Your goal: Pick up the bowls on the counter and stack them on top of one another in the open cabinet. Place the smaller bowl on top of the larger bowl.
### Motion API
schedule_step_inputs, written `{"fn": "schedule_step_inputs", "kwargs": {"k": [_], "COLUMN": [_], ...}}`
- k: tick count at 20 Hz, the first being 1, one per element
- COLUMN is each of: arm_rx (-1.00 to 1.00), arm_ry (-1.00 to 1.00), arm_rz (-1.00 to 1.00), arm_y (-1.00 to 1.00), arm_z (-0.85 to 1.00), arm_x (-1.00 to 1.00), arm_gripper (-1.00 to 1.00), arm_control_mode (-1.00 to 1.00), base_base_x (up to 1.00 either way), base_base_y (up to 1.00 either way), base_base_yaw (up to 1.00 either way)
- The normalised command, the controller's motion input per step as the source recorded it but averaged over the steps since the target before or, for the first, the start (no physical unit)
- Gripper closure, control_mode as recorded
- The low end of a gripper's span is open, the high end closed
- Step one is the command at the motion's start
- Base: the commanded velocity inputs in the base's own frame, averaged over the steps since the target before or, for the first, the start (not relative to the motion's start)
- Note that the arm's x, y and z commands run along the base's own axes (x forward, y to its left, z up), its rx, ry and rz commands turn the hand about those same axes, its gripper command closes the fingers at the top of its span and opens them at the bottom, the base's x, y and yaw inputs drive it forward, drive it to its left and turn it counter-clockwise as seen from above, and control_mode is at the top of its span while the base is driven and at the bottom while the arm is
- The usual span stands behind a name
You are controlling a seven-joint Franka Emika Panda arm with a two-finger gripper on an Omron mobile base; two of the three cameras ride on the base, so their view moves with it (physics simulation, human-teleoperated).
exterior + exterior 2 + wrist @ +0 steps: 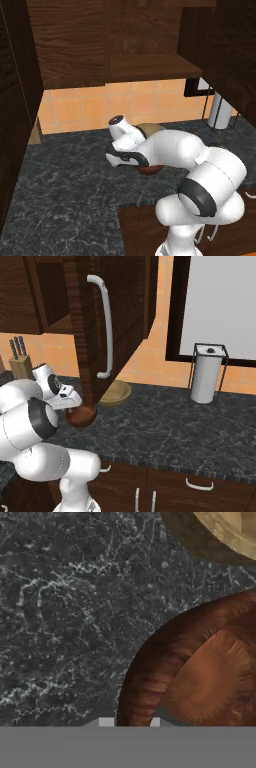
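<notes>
Two bowls sit close together on the surface (pixel 165 426): small bowl (pixel 200 672) under my hand (pixel 131 722), fingers straddling its rim, large bowl (pixel 227 532) at one o'clock. Lifting carelessly could clip it.

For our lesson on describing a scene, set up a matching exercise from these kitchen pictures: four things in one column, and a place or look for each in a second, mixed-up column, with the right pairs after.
Things
1. smaller bowl
2. larger bowl
3. paper towel roll
4. knife block

Descriptions
A. white, upright in a thin wire stand on the counter
B. glossy reddish-brown, right under the gripper
C. pale tan and wide, by the orange tiled wall
D. dark handles sticking up, far left of the right base view

Pairs: 1-B, 2-C, 3-A, 4-D
</notes>
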Motion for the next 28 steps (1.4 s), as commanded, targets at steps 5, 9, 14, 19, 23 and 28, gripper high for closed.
{"fn": "schedule_step_inputs", "kwargs": {"k": [5, 9, 14, 19, 23, 28], "arm_rx": [-0.13, -0.04, 0.0, -0.09, -0.1, -0.03], "arm_ry": [-0.45, -0.15, 0.0, 0.01, 0.0, 0.0], "arm_rz": [0.02, 0.0, 0.02, 0.02, 0.01, 0.0], "arm_y": [-0.02, -0.2, -0.41, -0.03, 0.0, -0.01], "arm_z": [0.92, 0.97, 0.65, -0.18, -0.28, -0.23], "arm_x": [0.19, 0.74, 0.83, 0.2, 0.67, 0.76], "arm_gripper": [1.0, 1.0, 1.0, 1.0, 1.0, 1.0], "arm_control_mode": [-1.0, -1.0, -1.0, -1.0, -1.0, -1.0], "base_base_x": [0.0, 0.0, 0.0, 0.0, 0.0, 0.0], "base_base_y": [0.0, 0.0, 0.0, 0.0, 0.0, 0.0], "base_base_yaw": [0.0, 0.0, 0.0, 0.0, 0.0, 0.0]}}
